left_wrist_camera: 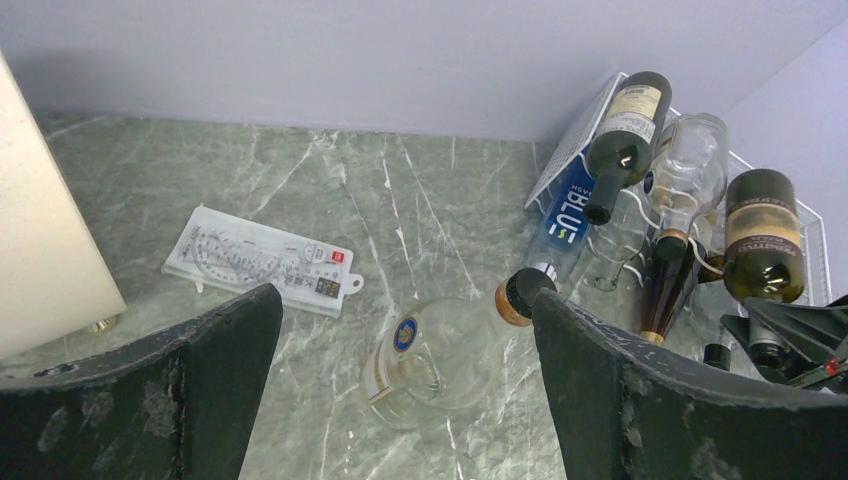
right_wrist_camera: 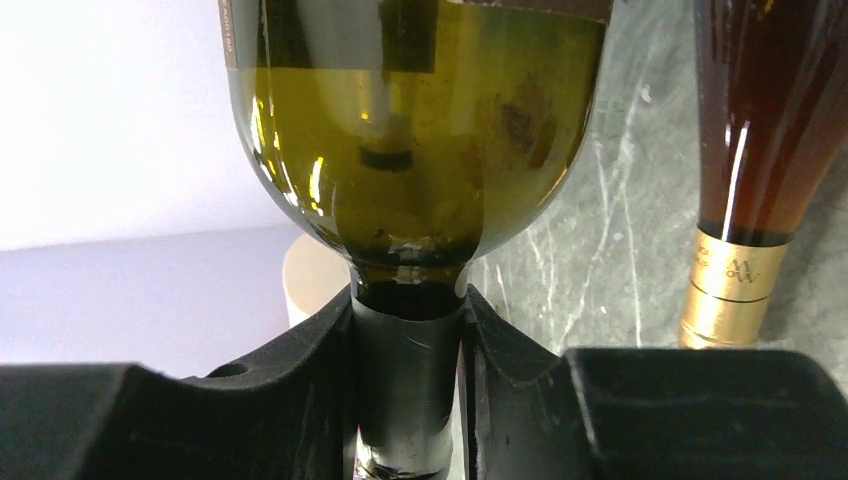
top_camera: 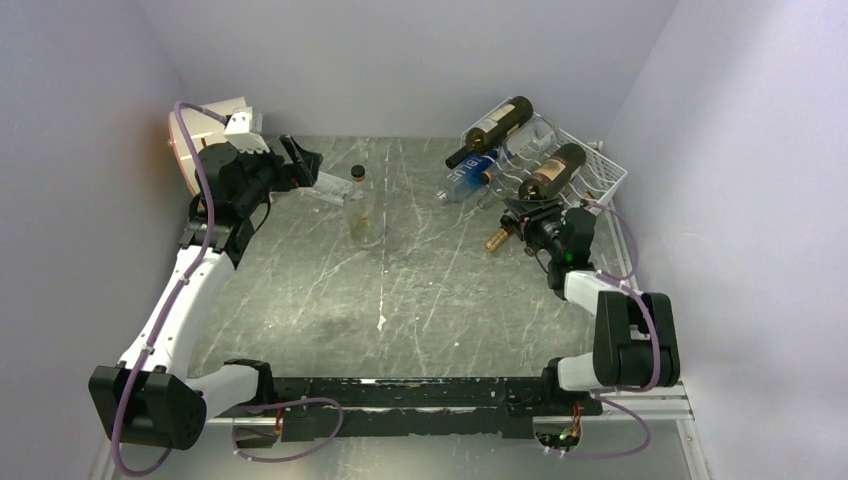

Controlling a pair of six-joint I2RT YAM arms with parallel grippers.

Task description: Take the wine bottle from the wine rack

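Note:
The white wire wine rack (top_camera: 606, 172) stands at the back right. A dark green wine bottle (top_camera: 553, 170) with a brown label lies in a near cradle, its neck pointing down and left. My right gripper (top_camera: 527, 215) is shut on that neck. In the right wrist view the black foil neck (right_wrist_camera: 405, 380) sits between the fingers (right_wrist_camera: 320, 340), below the green shoulder (right_wrist_camera: 415, 130). My left gripper (top_camera: 300, 165) hangs open at the far left, away from the rack, holding nothing; in its own view the rack (left_wrist_camera: 580, 140) and the gripped bottle (left_wrist_camera: 765, 235) show at the right.
The rack also holds a dark bottle (top_camera: 495, 128) on top, a blue bottle (top_camera: 470, 180), a clear one (left_wrist_camera: 690, 160) and a slim amber bottle (top_camera: 497, 240). A clear bottle (top_camera: 364, 212) stands mid-table. A white flat packet (top_camera: 330, 187) and a cream drum (top_camera: 200, 140) lie far left.

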